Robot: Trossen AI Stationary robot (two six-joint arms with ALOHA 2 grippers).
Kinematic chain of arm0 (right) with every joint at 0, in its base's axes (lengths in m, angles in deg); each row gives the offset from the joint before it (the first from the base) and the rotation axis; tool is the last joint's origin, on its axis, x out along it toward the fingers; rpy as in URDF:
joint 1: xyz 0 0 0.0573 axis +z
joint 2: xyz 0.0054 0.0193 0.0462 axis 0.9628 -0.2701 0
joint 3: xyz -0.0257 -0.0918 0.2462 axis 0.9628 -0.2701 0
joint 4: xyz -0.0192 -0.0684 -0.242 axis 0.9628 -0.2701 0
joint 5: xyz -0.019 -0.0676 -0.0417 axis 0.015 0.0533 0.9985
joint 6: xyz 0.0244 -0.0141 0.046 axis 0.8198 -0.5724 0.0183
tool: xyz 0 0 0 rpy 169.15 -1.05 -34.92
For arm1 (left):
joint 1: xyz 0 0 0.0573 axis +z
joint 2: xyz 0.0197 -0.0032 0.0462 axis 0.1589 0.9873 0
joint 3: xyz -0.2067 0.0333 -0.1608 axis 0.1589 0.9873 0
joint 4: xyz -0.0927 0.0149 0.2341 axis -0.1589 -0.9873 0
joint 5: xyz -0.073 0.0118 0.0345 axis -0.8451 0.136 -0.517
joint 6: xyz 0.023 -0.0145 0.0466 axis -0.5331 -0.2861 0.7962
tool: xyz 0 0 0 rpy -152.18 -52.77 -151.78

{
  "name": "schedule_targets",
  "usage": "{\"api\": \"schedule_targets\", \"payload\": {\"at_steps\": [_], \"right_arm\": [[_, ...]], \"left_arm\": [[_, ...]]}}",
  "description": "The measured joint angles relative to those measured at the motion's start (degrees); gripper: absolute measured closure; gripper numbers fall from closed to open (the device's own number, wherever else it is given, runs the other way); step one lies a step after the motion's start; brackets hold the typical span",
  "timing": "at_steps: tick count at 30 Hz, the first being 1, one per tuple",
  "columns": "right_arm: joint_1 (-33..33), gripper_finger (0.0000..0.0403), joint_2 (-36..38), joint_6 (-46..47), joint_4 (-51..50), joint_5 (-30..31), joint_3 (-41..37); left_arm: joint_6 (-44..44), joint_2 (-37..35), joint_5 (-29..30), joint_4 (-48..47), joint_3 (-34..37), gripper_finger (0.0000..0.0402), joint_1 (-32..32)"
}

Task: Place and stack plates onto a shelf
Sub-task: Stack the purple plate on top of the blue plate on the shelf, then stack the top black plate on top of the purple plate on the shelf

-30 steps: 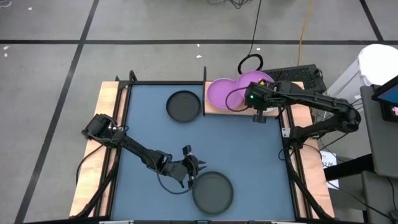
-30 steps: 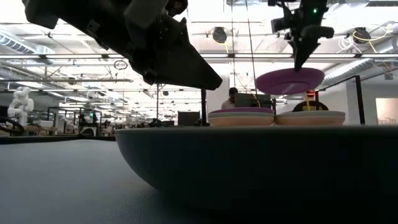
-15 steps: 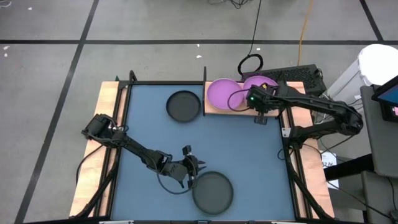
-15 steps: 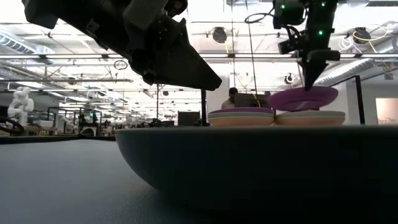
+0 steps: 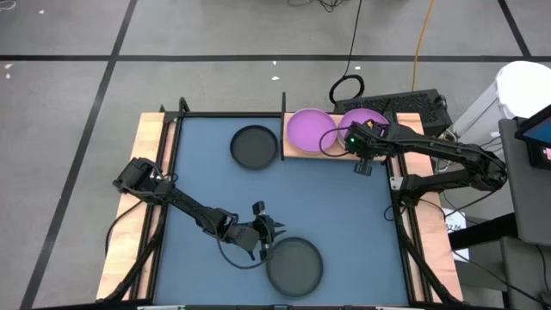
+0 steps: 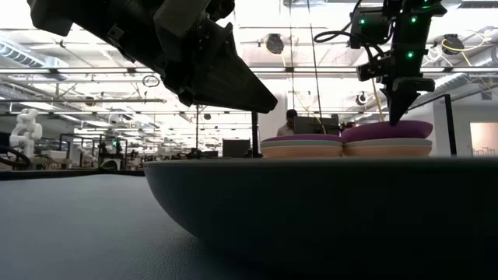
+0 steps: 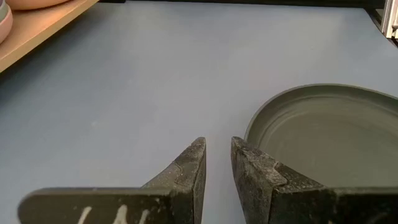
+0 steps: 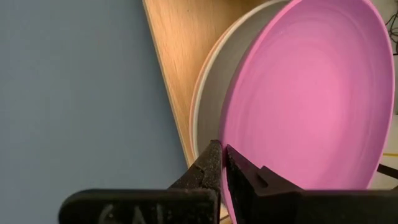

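My right gripper pinches the purple plate by its rim: light, stiff, slick plastic, I judge.

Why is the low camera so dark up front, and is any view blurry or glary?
Low view: backlit by bright ceiling lights, so the near black plate and left gripper read as silhouettes, the plate looming and soft. Left wrist view: evenly lit, no glare on the mat. Right wrist view: the purple plate has a soft sheen, with close edges slightly soft.

Two dark jointed arms, looped black cables; tapered black claw fingers (scuffed edges).
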Motion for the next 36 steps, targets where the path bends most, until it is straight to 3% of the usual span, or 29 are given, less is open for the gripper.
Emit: {"api": "schedule_targets", "payload": {"at_steps": [15, 29, 36], "right_arm": [[0.00, 0.0399, -0.02, 0.06, 3.81, 0.11, -4.45], [0.00, 0.0365, -0.02, 0.57, 7.11, 0.43, -4.54], [0.56, 0.0328, 3.30, 2.04, 8.02, 0.50, -4.54]], "left_arm": [[-0.07, 0.00, 0.02, 0.01, 0.00, 0.0321, 0.00], [-0.06, 0.00, 0.02, 0.01, 0.00, 0.0321, 0.00], [0.27, 0.00, 0.06, 0.01, 0.00, 0.0321, 0.00]]}}
